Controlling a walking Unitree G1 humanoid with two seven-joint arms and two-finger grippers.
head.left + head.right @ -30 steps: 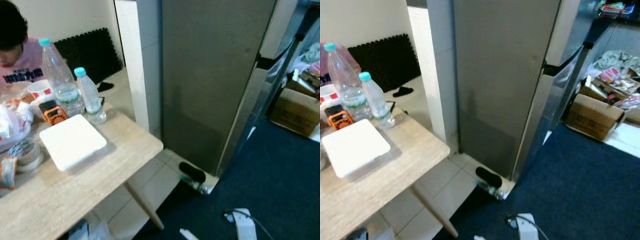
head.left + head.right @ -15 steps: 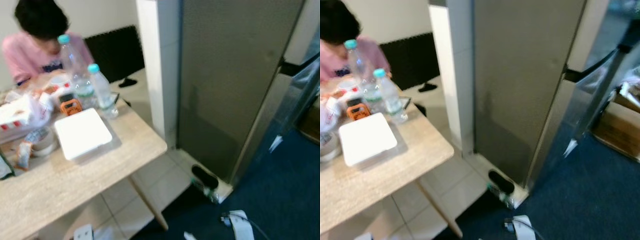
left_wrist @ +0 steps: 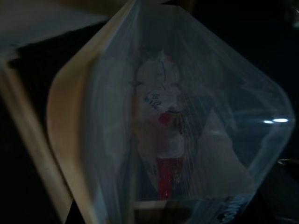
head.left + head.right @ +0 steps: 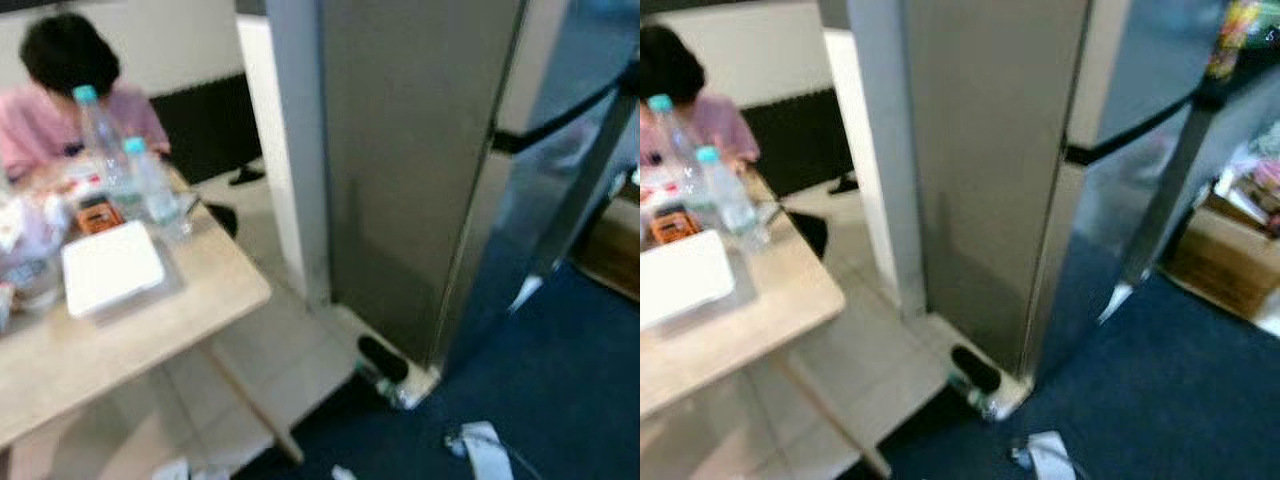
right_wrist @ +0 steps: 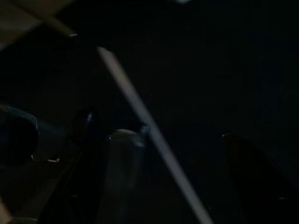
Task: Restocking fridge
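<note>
The head views are soft with blur. A tall grey fridge [image 4: 400,170] stands ahead with its side panel toward the camera; its steel doors [image 4: 1160,150] face off to the right and are shut, split by a dark horizontal seam. No badge or lettering can be read on it. At its base sits a black foot [image 4: 383,357] with something small and greenish beside it, too blurred to name.

To the left is a light wooden table [image 4: 150,320], cut off by the frame edge. On it stand two clear water bottles [image 4: 150,185] with light blue caps, labels unreadable, next to a white closed box [image 4: 112,268] and a small orange and black object [image 4: 98,215]. Other packets at the table's far end are only smears of colour. A person in a pink top [image 4: 60,110] sits behind the table, head bent down.

A cardboard box [image 4: 1225,265] sits on the dark blue carpet [image 4: 560,400] to the right, partly cut off. A white item with a cable [image 4: 480,445] lies on the carpet near the bottom.

The left wrist view shows a clear plastic bag [image 3: 187,116] close to the lens, holding a white package with red print [image 3: 163,121]; the writing is illegible, and whether the left gripper's fingers are apart or clamped cannot be told. The right wrist view is nearly black: a pale slanted bar [image 5: 149,130] and dim shapes, so the right gripper's state cannot be told either.
</note>
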